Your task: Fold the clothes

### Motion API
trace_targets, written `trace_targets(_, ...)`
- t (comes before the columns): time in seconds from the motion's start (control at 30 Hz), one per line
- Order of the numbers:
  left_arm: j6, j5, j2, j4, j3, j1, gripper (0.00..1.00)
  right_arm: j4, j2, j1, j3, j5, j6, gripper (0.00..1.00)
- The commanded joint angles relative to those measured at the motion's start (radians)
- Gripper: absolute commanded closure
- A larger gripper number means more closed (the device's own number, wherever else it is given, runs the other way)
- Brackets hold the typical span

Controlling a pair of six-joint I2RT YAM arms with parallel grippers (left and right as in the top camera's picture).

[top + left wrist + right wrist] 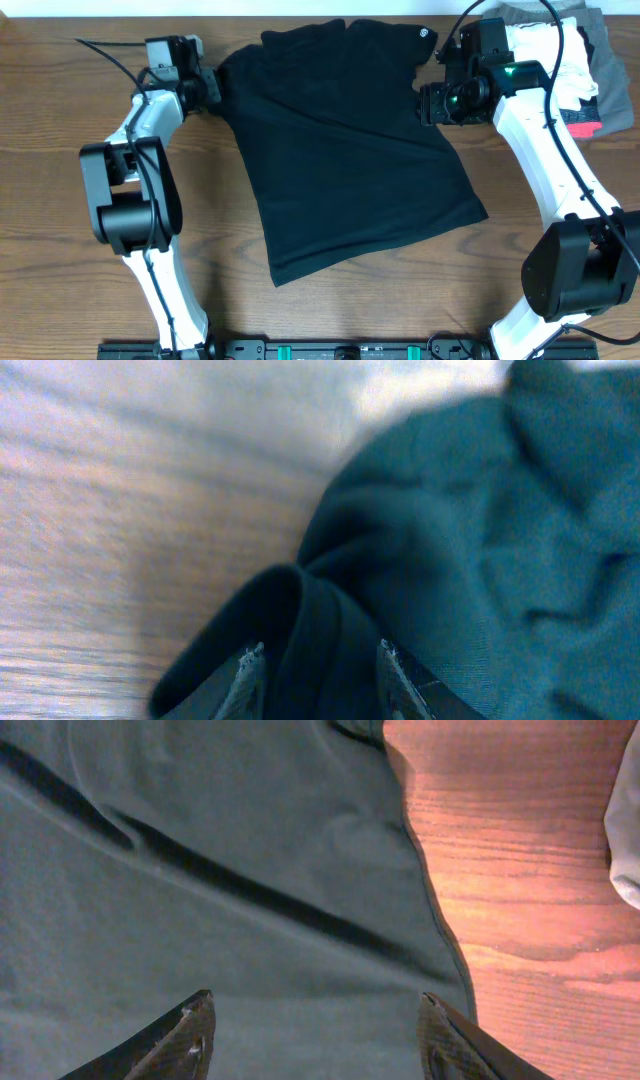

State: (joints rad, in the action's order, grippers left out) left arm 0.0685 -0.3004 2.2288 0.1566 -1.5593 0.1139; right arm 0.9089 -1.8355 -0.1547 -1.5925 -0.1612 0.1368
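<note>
- The black shirt (350,150) lies flat in the middle of the table (60,250), its long axis running away from the robot with a slight tilt.
- The left gripper (212,85) is closing on a fold at the shirt's left sleeve edge.
- The right gripper (428,100) hovers with fingers spread and gripping nothing; the shirt's right edge lies directly beneath.

Place: a robot test station, more lab than home.
Bench (60,120): one wood-grain top carrying both machinery and laundry.
Arms: a white-and-black left arm (125,210) and right arm (545,150), both based at the near edge.
Rail (300,351): a black mounting bar with green fittings along the front.
Cables (105,52): thin black leads trailing to the arms.
Lamp (512,70): a green indicator lit on the right wrist.
Laundry: a black T-shirt (350,150) spread flat, with folded garments (575,60) piled in the far right corner.
</note>
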Motion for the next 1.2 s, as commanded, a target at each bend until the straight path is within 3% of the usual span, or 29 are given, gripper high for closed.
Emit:
trace_targets(0.0, -0.024, 0.007, 0.043, 0.008, -0.016, 0.003, 0.68, 0.006, 0.001, -0.006, -0.006, 0.007, -0.04, 0.37)
trace_targets(0.17, -0.023, 0.048, 0.043, 0.011, -0.016, 0.005, 0.94, 0.008, 0.001, -0.006, -0.005, 0.007, -0.041, 0.37)
trace_targets(0.33, -0.01, 0.072, 0.018, 0.065, -0.016, 0.038, 0.94, 0.006, 0.001, -0.006, -0.005, 0.007, -0.041, 0.35)
trace_targets(0.63, 0.137, 0.137, -0.071, 0.303, -0.016, 0.179, 0.94, -0.027, 0.001, -0.017, 0.005, 0.007, -0.041, 0.32)
trace_targets(0.8, 0.137, 0.137, -0.096, 0.394, -0.016, 0.263, 0.94, -0.037, 0.001, -0.041, 0.027, 0.007, -0.037, 0.32)
trace_targets(1.07, 0.138, 0.137, -0.097, 0.51, -0.016, 0.354, 0.94, -0.043, 0.001, -0.082, 0.135, -0.001, 0.022, 0.36)
trace_targets(1.17, 0.223, 0.177, -0.098, 0.555, -0.016, 0.389, 0.94, -0.058, 0.001, -0.102, 0.198, -0.005, 0.035, 0.37)
